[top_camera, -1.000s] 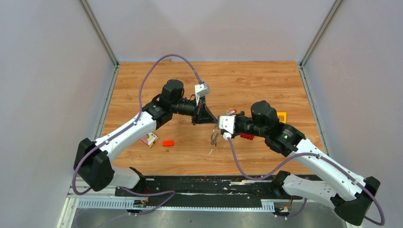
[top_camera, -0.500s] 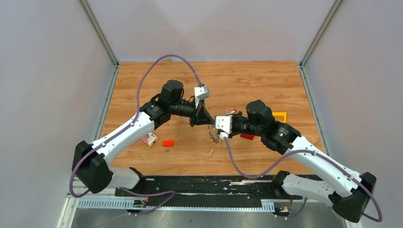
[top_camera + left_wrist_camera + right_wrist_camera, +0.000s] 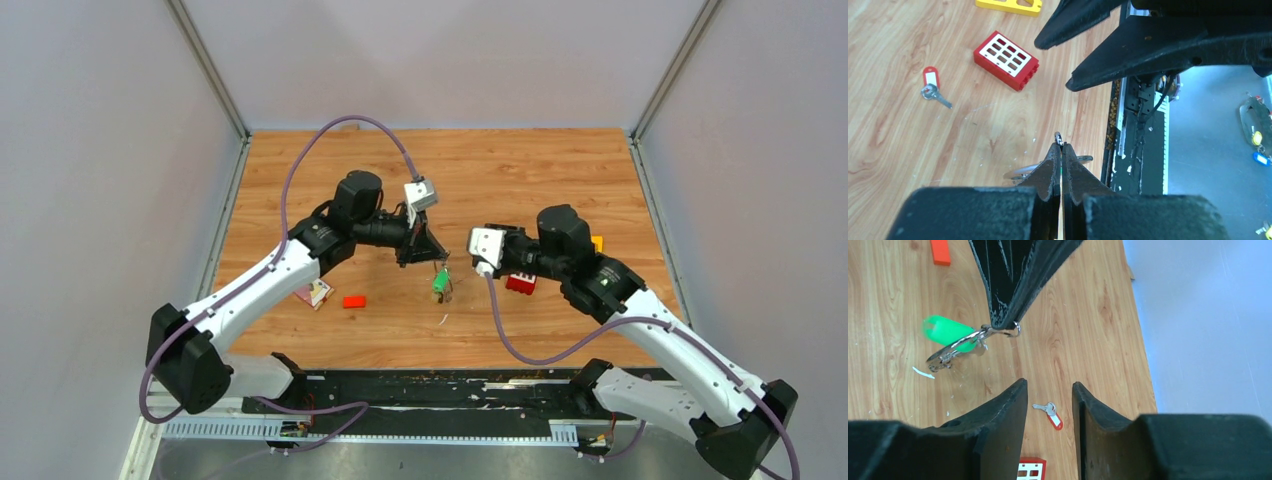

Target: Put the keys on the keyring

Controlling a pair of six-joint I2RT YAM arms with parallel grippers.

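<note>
The left claw (image 3: 1061, 150) is pressed together on the keyring (image 3: 1016, 330) above mid-bench. A green-tagged key (image 3: 945, 331) and other silver keys (image 3: 943, 359) dangle from the ring. The right claw (image 3: 1049, 386) stands spread just to its right, touching nothing. A red-tagged key (image 3: 1050, 412) lies loose on the bench (image 3: 1088, 315) near the red block (image 3: 1006, 60).

Red gridded block (image 3: 1006, 60), yellow piece (image 3: 1009, 5) and orange block (image 3: 354, 301) lie on table (image 3: 520, 170).
</note>
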